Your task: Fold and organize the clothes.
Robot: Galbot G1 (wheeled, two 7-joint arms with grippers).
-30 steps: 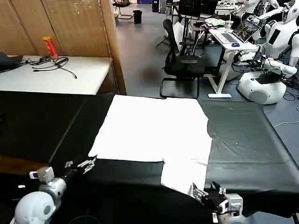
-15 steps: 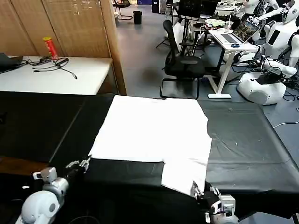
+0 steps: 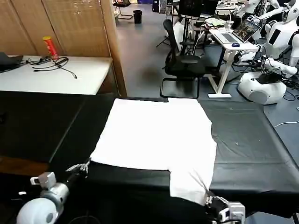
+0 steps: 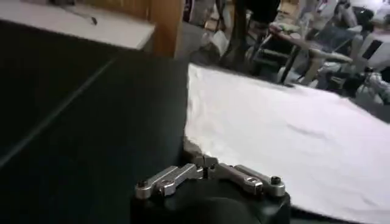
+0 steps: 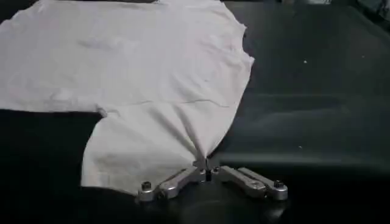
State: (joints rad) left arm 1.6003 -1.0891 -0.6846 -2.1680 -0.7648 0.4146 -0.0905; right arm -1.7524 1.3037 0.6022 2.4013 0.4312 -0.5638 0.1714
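T-shirt (image 3: pixel 154 135), white and plain side up, lies spread flat on the black table (image 3: pixel 247 135), its body reaching toward the table's far edge and one sleeve hanging toward the near edge on the shirt's right. Beyond the table's far left corner stands a white tabletop (image 3: pixel 51 74) with black cables (image 3: pixel 53 63) and a red can (image 3: pixel 48 46) on it. At the shirt's near left corner sits the left gripper (image 3: pixel 83 166), low over the table by its near edge; in the left wrist view the left gripper (image 4: pixel 194 155) has its fingers brought together on the corner of the T-shirt (image 4: pixel 286 140), where white cloth meets the black table (image 4: pixel 91 122), so it is clenched on the shirt's edge. Farther right, at the near end of the sleeve, the right gripper (image 3: pixel 209 199) sits just at the table's near edge. In the right wrist view the right gripper (image 5: pixel 205 163) pinches the T-shirt (image 5: pixel 140 79) at the sleeve's hem, and creases in the cloth fan out from the pinch across the sleeve, with the black table (image 5: pixel 317 91) bare beside it. Behind the table's far right side stand an office chair (image 3: pixel 182 65) and a white desk (image 3: pixel 231 42).
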